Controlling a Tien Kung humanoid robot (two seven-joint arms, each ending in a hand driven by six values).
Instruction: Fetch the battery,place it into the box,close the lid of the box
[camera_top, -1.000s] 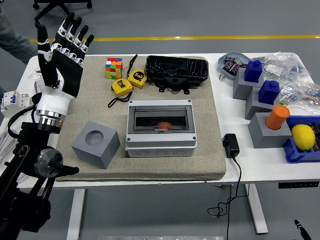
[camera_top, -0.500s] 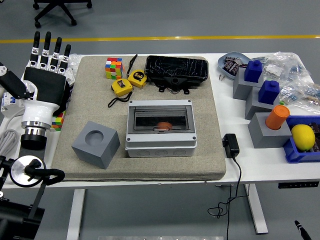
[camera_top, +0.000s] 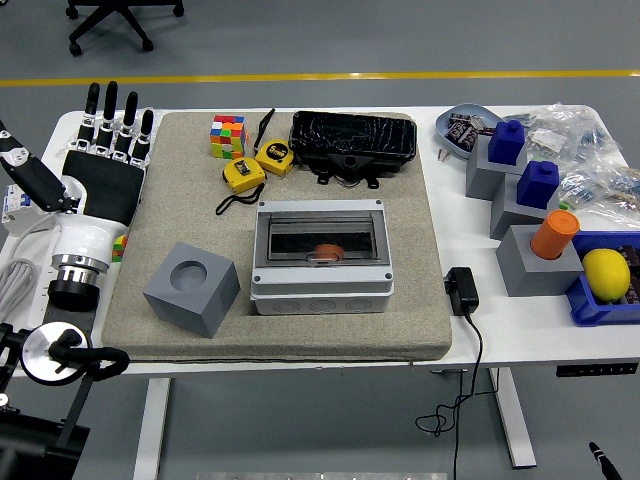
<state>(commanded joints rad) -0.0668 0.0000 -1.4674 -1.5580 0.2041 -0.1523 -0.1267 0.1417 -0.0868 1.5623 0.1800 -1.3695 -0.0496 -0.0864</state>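
A grey box (camera_top: 320, 258) with a clear lid lying shut sits in the middle of the beige mat (camera_top: 290, 330). Through the lid I see an orange-brown cylinder (camera_top: 327, 252), likely the battery, inside. My left hand (camera_top: 105, 165) hovers flat over the mat's left edge, palm up, fingers (camera_top: 112, 120) straight and spread, holding nothing. It is well left of the box. The right hand is out of view.
A grey cube with a round hole (camera_top: 192, 288) sits left of the box. Two yellow tape measures (camera_top: 256, 164), a colour cube (camera_top: 228, 135) and a black case (camera_top: 353, 140) lie behind. Grey blocks, an orange cup (camera_top: 555, 234), a lemon (camera_top: 606, 273) and a black adapter (camera_top: 461, 290) stand right.
My left hand has dropped from upright to flat and swung leftward and lower to the mat's left edge. The box and its contents have not moved.
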